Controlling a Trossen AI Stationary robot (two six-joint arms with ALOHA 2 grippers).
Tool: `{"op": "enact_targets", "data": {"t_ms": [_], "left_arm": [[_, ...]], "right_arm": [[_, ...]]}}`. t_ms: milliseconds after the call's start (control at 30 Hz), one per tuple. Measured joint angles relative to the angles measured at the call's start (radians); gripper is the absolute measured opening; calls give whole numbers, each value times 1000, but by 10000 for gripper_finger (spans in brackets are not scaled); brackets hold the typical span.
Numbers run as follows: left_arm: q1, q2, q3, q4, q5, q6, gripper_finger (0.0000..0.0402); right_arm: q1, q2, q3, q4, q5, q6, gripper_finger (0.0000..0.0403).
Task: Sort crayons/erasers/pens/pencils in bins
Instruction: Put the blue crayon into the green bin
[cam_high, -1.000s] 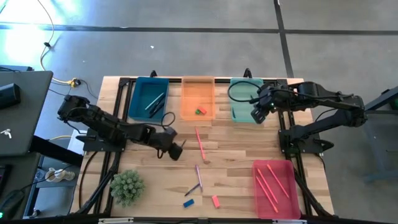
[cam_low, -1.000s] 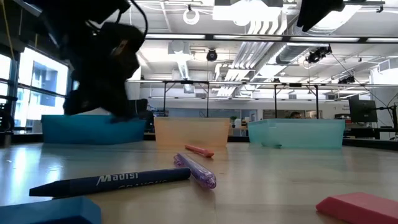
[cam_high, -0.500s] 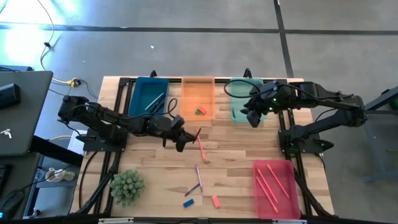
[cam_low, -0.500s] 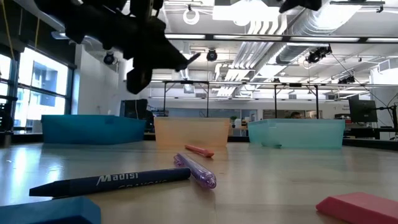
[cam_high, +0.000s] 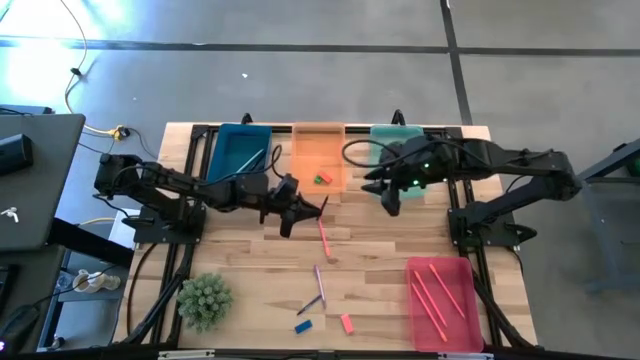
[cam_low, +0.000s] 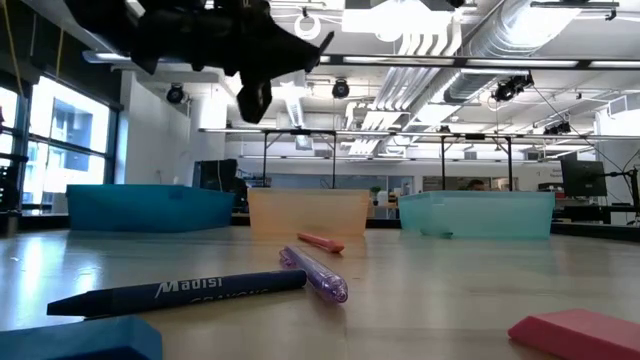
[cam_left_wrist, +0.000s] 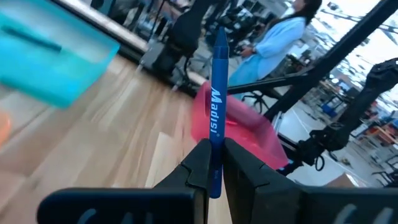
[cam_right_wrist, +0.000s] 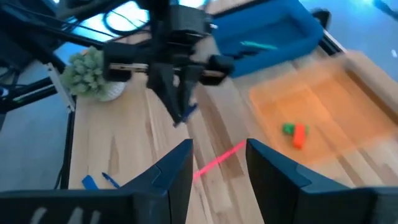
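Nearest the front edge, a blue eraser (cam_high: 303, 326) and a pink-red eraser (cam_high: 346, 323) lay flat on the wooden table (cam_high: 380, 240), with the pink-red bin (cam_high: 441, 295) at the near right holding several pink sticks. Just beyond the erasers, a dark blue crayon (cam_low: 180, 290) and a purple pen (cam_high: 319, 281) lay crossed, the crayon running diagonally and the pen roughly near to far. Farther in, a pink stick (cam_high: 322, 230) lay on bare wood, running near to far. Above the mid-table, the left gripper (cam_high: 300, 210) was clamped on a blue Madisi crayon (cam_left_wrist: 214, 118) that stuck out lengthwise beyond its fingertips. The right gripper (cam_high: 390, 198) hung with its fingers apart, empty, near the orange bin (cam_high: 319, 139), where a green eraser (cam_right_wrist: 288, 129) and a red one (cam_right_wrist: 299, 135) sat. The blue bin (cam_high: 239, 135) and teal-green bin (cam_high: 396, 134) flanked it along the far edge.
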Motion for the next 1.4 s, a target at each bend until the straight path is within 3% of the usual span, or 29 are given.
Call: {"op": "enact_targets", "data": {"t_ms": [233,533,1133,1400], "left_arm": [[31,0,0,84,56,68,19],[39,-1,44,81,113,167,19],[90,-1,125,69,170,233,19],[103,-1,132,62,170,261,19]], "right_arm": [[37,75,0,153,0,-89,141],[36,171,0,255,0,-52,141],[36,203,0,318,41,35,140],[33,203,0,345,68,35,75]]}}
